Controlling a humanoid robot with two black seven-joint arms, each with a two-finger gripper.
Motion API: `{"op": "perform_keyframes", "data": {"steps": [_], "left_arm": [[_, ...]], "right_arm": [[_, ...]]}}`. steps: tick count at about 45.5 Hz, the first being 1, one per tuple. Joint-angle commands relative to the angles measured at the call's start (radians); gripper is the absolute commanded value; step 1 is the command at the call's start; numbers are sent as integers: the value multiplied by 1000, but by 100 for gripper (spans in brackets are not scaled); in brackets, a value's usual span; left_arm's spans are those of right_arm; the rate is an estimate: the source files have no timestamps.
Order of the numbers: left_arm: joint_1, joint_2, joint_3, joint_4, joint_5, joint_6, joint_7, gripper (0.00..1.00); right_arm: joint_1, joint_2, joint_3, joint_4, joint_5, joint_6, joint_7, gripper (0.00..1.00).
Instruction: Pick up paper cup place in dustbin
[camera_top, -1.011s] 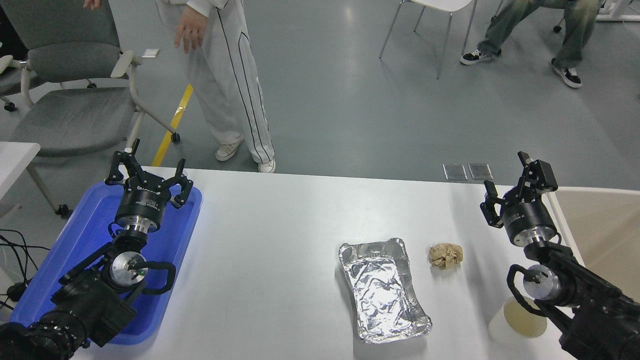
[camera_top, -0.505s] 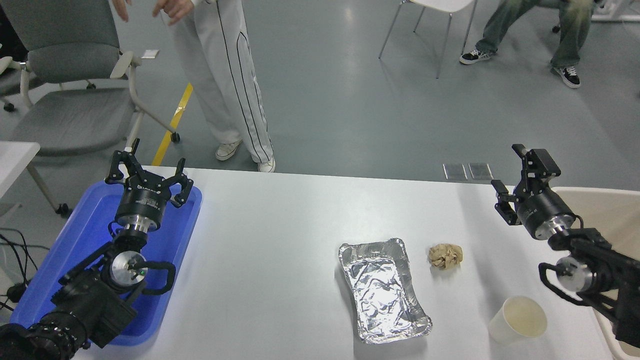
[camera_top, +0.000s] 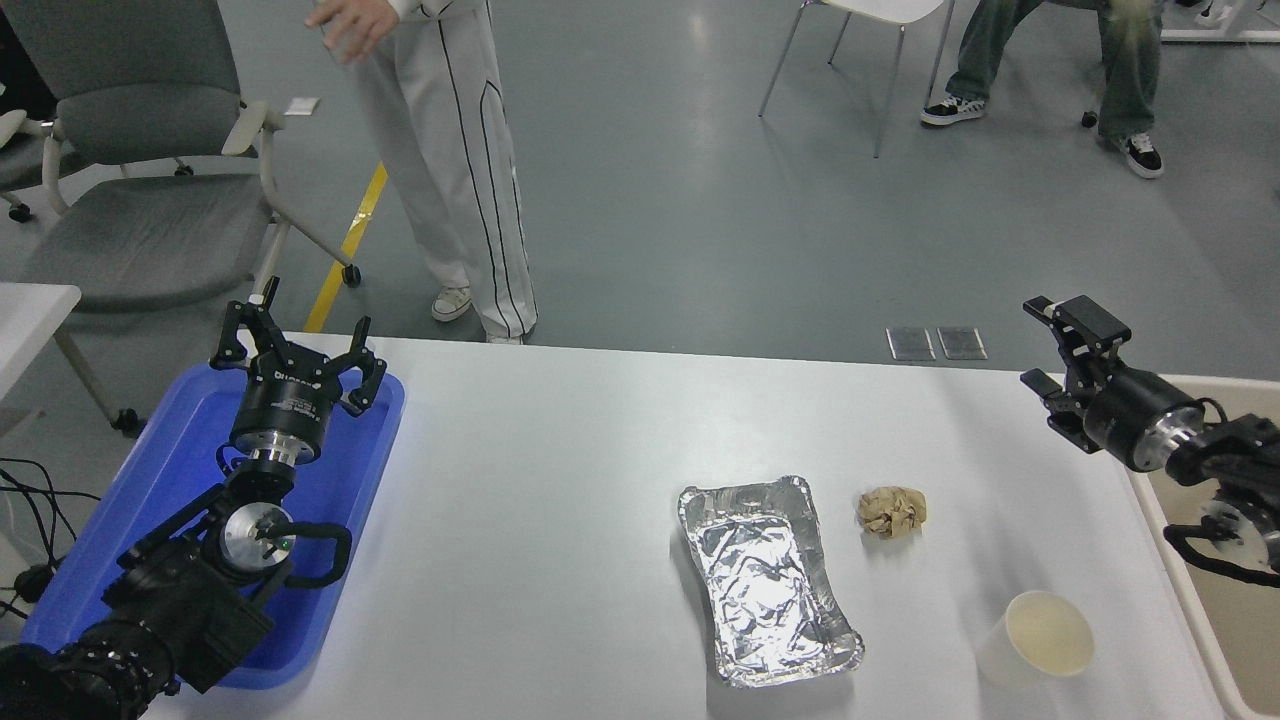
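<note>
The paper cup (camera_top: 1040, 640) stands upright near the table's front right, white with a cream inside, nothing touching it. The beige dustbin (camera_top: 1170, 535) sits just off the table's right edge, only its left rim and part of its inside showing. My right gripper (camera_top: 1050, 345) hangs open and empty above the table's right edge, by the dustbin's far corner and well beyond the cup. My left gripper (camera_top: 297, 350) is parked open over the blue tray at the left.
A silver foil tray (camera_top: 768, 580) lies left of the cup, with a crumpled tan paper ball (camera_top: 891, 511) behind it. The blue plastic tray (camera_top: 180, 450) is at the far left. A person in white trousers (camera_top: 450, 150) stands beyond the table; chairs are further back.
My right arm has swung right and away from the table, toward the dustbin, uncovering the cup. The person's hands and feet have shifted. The left arm has not moved.
</note>
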Motion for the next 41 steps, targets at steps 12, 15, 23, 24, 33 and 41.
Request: {"op": "perform_keyframes", "data": {"steps": [12, 15, 23, 24, 33, 41], "left_arm": [[0, 0, 0, 0, 0, 0, 0, 100], [0, 0, 0, 0, 0, 0, 0, 100], [0, 0, 0, 0, 0, 0, 0, 100], [0, 0, 0, 0, 0, 0, 0, 100], [0, 0, 0, 1, 0, 2, 0, 100], [2, 0, 0, 1, 0, 2, 0, 100]], "right_arm": [[410, -38, -641, 102, -7, 136, -1, 100], [475, -34, -722, 110, -6, 165, -1, 100], [647, 31, -955, 154, -9, 260, -6, 100], [667, 39, -980, 166, -12, 274, -9, 100], [861, 142, -1097, 274, -210, 366, -147, 100], [989, 182, -1080, 317, -228, 512, -440, 100]]}}
